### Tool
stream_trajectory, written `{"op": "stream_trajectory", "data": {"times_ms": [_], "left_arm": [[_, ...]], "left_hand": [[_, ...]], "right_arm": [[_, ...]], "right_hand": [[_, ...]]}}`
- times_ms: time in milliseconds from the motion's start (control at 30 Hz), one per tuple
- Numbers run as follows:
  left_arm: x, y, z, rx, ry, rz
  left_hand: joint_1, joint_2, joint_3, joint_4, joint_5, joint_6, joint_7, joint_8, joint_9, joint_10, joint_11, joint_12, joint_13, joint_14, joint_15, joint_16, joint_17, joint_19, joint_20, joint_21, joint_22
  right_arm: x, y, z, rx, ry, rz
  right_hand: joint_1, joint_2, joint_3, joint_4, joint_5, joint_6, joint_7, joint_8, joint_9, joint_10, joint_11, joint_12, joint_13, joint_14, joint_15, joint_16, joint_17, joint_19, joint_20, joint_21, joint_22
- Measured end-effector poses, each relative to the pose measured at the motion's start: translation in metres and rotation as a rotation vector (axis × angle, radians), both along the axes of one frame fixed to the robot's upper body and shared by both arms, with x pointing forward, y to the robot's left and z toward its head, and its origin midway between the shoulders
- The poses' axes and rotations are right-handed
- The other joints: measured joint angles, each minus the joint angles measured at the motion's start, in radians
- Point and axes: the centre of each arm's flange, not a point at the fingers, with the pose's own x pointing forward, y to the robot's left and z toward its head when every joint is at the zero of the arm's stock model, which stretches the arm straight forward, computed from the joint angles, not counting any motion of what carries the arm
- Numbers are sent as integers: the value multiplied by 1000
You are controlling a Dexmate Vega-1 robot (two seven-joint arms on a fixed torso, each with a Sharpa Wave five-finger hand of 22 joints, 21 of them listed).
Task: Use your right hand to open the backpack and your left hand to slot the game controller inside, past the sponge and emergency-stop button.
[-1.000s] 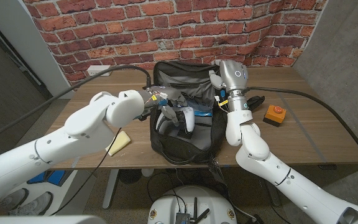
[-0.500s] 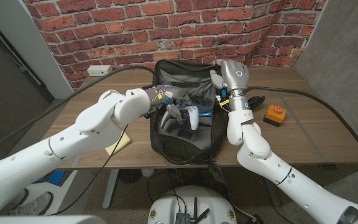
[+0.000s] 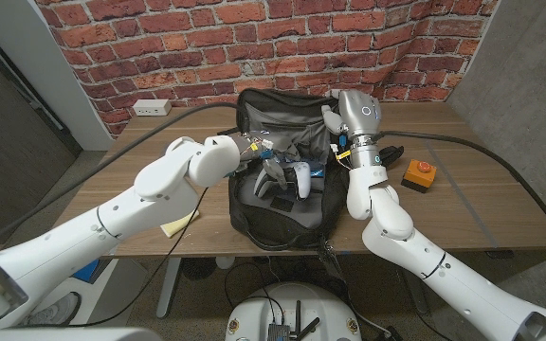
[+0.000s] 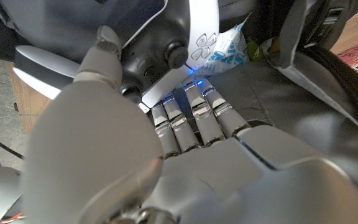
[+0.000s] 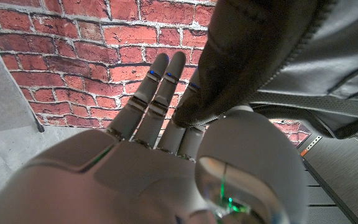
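The black backpack (image 3: 282, 204) stands open at the table's middle. My right hand (image 3: 334, 120) grips the rim of its opening on the right and holds it up; in the right wrist view the dark flap (image 5: 260, 56) passes between the thumb and fingers of that hand (image 5: 160, 124). My left hand (image 3: 271, 167) holds the white game controller (image 3: 298, 178) over the opening, partly inside. Up close, the left hand (image 4: 166, 143) curls around the controller (image 4: 160, 37) above the grey lining (image 4: 278, 93). The yellow sponge (image 3: 180, 220) lies left of the bag, the orange emergency-stop button (image 3: 419, 173) to its right.
A white and blue packet (image 4: 225, 43) lies inside the bag. A white power strip (image 3: 152, 107) sits at the table's back left, and a black object (image 3: 393, 153) lies beside the button. Thick black cables cross both sides of the table. A brick wall stands behind.
My left hand has carried the controller to the right, farther over the bag's opening. The right hand has stayed on the bag's rim.
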Motion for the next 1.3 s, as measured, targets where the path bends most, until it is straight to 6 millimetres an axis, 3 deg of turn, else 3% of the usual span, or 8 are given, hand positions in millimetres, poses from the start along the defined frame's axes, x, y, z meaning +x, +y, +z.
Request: {"op": "stream_trajectory", "data": {"times_ms": [333, 867, 1100, 1233, 1300], "left_arm": [[14, -7, -7, 5, 24, -8], [31, -11, -14, 10, 74, -18], [34, -11, -15, 20, 98, -19], [35, -11, -15, 24, 108, -19], [36, -11, -16, 29, 117, -18]], "left_hand": [[0, 0, 0, 0, 2, 0, 0, 1, 0, -18, -1, 0, 0, -13, -12, 0, -4, 0, 0, -6, 0], [0, 0, 0, 0, 2, -30, 5, -8, 8, -94, 3, -3, 0, -93, 11, 1, -3, -26, 0, -21, 0], [17, 17, -7, 8, 2, -60, -2, -11, 7, -138, 6, -3, 0, -147, 21, 1, -2, -49, 1, -29, -3], [2, 31, 0, 25, 2, -87, 0, -14, 6, -173, 14, -3, 0, -180, 25, 1, 0, -64, 2, -29, -3], [-46, 54, -7, 32, 2, -105, 0, -15, 6, -196, 19, -3, 0, -202, 25, 1, 0, -73, 4, -29, -3]], "right_arm": [[1, 0, 3, 5, -13, 5], [2, 1, 5, 17, -25, 6], [2, 1, 5, 23, -29, 3], [1, 1, 5, 25, -31, 3], [1, 1, 5, 27, -32, 2]], "right_hand": [[0, 0, 0, 0, 0, 2, 0, -3, 5, 2, 2, -7, 0, 0, 0, 0, 5, 0, 0, 8, -5], [0, 0, 2, 2, -1, 3, 0, -7, 6, 2, 2, -7, 5, 0, 0, 0, 4, -6, 2, 15, -5], [0, 0, 2, 2, 0, 2, -1, -3, 5, 2, 2, -7, 5, 0, 0, 0, 6, -6, 2, 15, -5], [0, 0, 2, 2, 0, 2, -1, -2, 5, 2, 2, -7, 5, 0, 0, 0, 9, -9, 5, 15, -5], [0, 0, 3, 2, 0, 3, 0, -2, 5, 2, 2, -11, 5, 0, 0, 0, 9, -9, 5, 15, -5]]}}
